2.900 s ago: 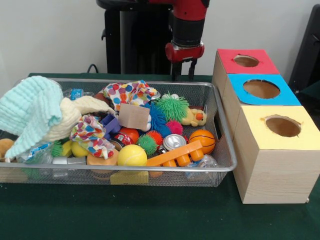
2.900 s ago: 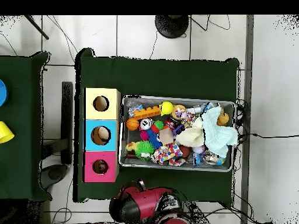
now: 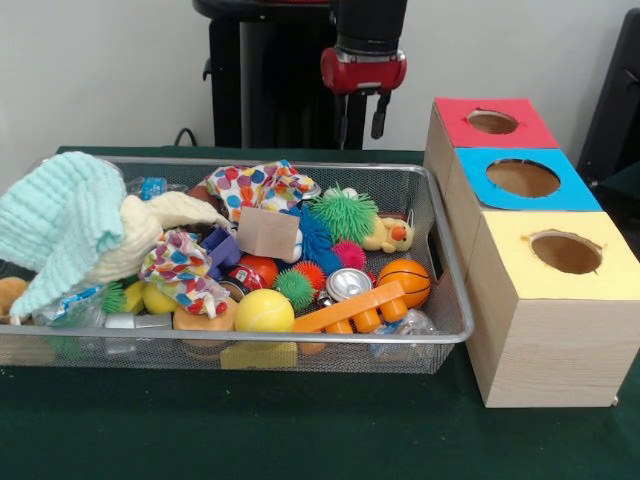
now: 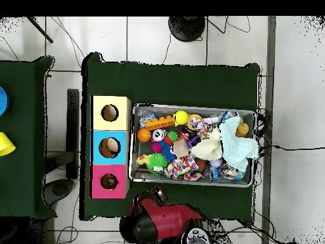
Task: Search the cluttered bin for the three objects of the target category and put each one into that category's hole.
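Observation:
The wire mesh bin lies full of toys and cloths; it also shows in the overhead view. The yellow duck plush with an orange beak lies near the bin's far right corner, beside a green spiky ball. A tan furry plush peeks out at the bin's left end, and shows in the overhead view. The tiger-striped plush is hidden. The red-topped box's hole is in the middle of its top. My gripper hangs open and empty above the bin's far rim, left of the red-topped box.
A blue-topped box and a yellow-topped box stand in a row with the red one, right of the bin. A mint cloth, a cream cloth, spotted cloths, balls, a can and an orange brick fill the bin. The arm is behind it.

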Controlling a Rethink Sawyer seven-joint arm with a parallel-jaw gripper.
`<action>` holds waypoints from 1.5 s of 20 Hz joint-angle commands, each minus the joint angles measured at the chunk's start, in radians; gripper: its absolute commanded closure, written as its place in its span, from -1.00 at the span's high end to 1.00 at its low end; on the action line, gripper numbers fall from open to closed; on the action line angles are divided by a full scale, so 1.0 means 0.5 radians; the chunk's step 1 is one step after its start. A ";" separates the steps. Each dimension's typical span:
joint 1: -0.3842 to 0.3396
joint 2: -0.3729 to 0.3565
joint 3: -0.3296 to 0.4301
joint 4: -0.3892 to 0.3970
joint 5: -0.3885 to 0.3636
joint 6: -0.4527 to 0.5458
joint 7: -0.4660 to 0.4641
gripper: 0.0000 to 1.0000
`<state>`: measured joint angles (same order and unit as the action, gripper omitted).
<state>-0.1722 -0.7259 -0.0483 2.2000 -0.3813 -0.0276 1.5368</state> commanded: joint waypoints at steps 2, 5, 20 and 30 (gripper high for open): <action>-0.031 -0.166 0.225 -0.082 0.132 0.308 0.260 1.00; -0.044 -0.218 0.259 -0.085 0.160 0.390 0.250 1.00; -0.035 -0.190 0.292 -0.258 0.219 0.469 0.225 1.00; -0.027 -0.149 0.291 -0.347 0.241 0.508 0.206 1.00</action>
<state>-0.1720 -0.8409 0.0117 2.1647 -0.3095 0.1046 1.5368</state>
